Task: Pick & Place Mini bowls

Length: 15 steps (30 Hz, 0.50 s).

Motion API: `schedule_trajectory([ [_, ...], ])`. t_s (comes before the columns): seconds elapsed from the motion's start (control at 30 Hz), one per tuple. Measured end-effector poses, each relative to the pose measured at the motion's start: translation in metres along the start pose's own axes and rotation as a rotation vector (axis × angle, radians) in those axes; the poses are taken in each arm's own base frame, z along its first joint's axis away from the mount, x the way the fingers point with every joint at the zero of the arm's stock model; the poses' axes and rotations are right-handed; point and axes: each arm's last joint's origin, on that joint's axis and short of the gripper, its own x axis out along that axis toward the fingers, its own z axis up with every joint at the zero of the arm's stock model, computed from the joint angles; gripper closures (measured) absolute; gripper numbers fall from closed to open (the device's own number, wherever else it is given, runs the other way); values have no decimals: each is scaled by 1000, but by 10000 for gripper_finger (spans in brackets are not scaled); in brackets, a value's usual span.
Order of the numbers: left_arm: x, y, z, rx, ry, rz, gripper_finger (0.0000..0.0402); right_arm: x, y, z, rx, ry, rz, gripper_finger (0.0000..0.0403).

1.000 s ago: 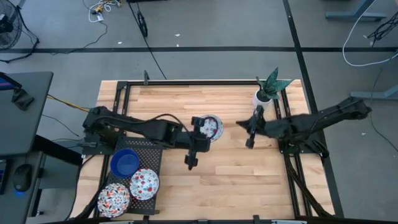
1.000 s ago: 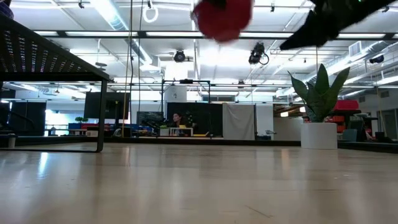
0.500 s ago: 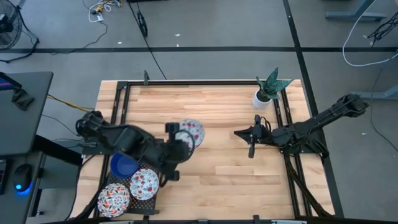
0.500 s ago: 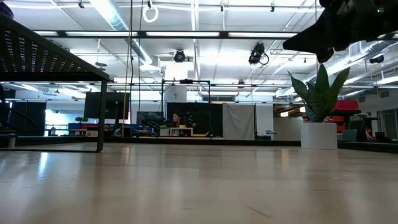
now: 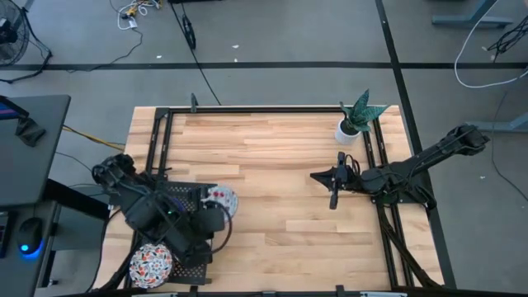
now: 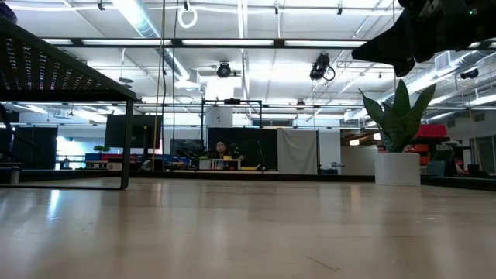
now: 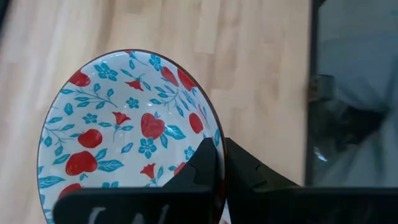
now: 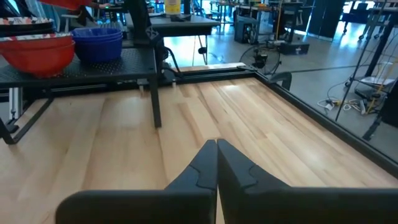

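Bowl clamped by the left gripper above the rack's edge

Left gripper (image 7: 217, 165) is pinched on the rim of a floral bowl (image 7: 121, 134), one finger inside the rim and one outside; in the high view that bowl (image 5: 222, 199) sits at the right edge of the black mesh rack (image 5: 169, 191) at the table's front-left, carried over the wooden table (image 5: 280, 157); another floral bowl (image 5: 151, 262) lies on the rack nearer the front, and the arm hides the rest of the rack; the right wrist view shows stacked blue bowls (image 8: 97, 42) on that rack; right gripper (image 8: 216, 151) is clenched on nothing, hanging over the table's right-middle, near the potted plant (image 5: 353, 118), well apart from every bowl.
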Motion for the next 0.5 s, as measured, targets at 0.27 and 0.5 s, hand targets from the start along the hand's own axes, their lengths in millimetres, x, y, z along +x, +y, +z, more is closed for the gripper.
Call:
schedule_trajectory([
  [0.27, -8, -15, -14, -132, 81, -101, 389, 0, 0, 3, 2, -27, 3, 399],
  [0.5, -14, -24, -23, -177, 103, -132, 389, 0, 0, 3, 4, -32, 4, 399],
])
